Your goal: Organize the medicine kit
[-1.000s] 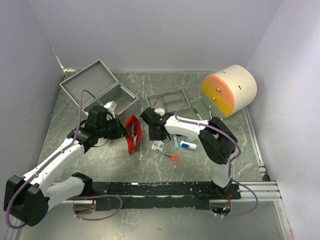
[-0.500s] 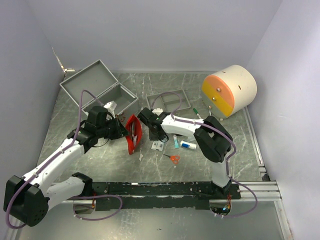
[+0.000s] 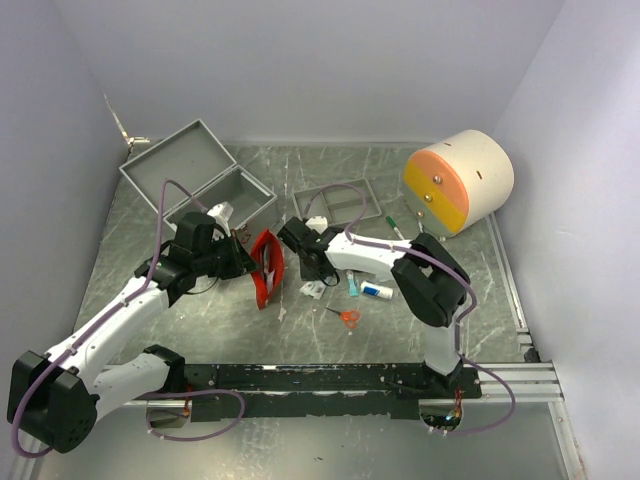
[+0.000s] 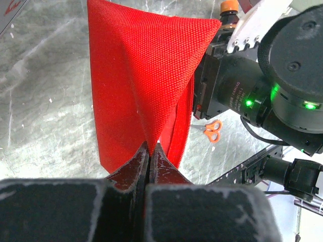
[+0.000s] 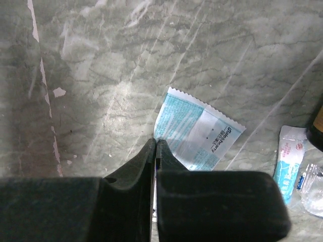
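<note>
The medicine kit (image 3: 235, 198) is a grey metal case standing open at the back left, its lid (image 3: 172, 160) laid back. In front of it my left gripper (image 3: 245, 262) is shut on a fold of the red pouch (image 3: 266, 265), whose open zip side faces up. In the left wrist view the pouch (image 4: 146, 75) rises from the pinched jaws of the left gripper (image 4: 150, 149). My right gripper (image 3: 307, 272) is shut on the corner of a blue-and-white sachet (image 3: 313, 290). In the right wrist view the right gripper (image 5: 155, 143) pinches that sachet (image 5: 199, 131) just above the table.
A shallow grey divided tray (image 3: 340, 203) lies behind the right gripper. A white drum with an orange-yellow face (image 3: 455, 180) stands at the back right. Orange scissors (image 3: 348, 316), a teal tube (image 3: 353, 283), a white-and-blue tube (image 3: 378, 291) and a small packet (image 5: 288, 161) lie nearby.
My right gripper has shut on the sachet's corner, and the sachet has shifted and tilted. The left gripper still holds the red pouch in the same place.
</note>
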`<state>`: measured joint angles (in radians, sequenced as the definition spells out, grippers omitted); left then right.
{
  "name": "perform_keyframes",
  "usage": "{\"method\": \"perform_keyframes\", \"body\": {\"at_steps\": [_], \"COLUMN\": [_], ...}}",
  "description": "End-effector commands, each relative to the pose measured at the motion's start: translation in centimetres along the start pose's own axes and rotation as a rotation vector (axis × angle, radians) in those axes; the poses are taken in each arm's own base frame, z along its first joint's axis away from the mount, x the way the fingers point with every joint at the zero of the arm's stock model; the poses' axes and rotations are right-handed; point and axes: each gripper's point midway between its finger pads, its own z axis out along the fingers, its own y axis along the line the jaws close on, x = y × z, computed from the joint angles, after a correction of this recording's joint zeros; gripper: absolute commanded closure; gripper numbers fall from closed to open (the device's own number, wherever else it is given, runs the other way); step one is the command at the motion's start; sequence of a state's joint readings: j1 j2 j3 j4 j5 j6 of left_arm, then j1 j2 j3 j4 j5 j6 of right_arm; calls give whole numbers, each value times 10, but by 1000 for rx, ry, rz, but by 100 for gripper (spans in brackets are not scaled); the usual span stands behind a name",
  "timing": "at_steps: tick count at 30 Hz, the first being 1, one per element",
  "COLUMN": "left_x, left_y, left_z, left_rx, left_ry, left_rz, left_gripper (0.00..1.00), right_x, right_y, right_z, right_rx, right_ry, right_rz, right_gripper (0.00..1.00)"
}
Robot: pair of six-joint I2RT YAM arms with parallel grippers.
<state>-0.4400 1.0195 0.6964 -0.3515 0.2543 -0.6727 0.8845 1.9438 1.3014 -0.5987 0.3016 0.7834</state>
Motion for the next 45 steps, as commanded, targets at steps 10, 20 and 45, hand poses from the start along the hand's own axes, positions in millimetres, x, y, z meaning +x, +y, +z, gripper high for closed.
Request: {"method": "perform_keyframes", "body": {"at_steps": [10, 20, 45], "left_x": [-7, 12, 22], "left_y": [-49, -57, -1], "left_z": [-2, 23, 37], "left_rx": [257, 396, 87], "left_ry": [30, 113, 173], "left_rz": [41, -73, 36], "left_gripper": [93, 93, 93], "right_x": [-80, -82, -42], "right_y": [17, 34, 99], "right_z": [-128, -210, -167], "right_rx": [-431, -824, -1124], "right_ry": [-516, -736, -563], "right_rz": [77, 73, 3], "right_gripper": [100, 100, 100]}}
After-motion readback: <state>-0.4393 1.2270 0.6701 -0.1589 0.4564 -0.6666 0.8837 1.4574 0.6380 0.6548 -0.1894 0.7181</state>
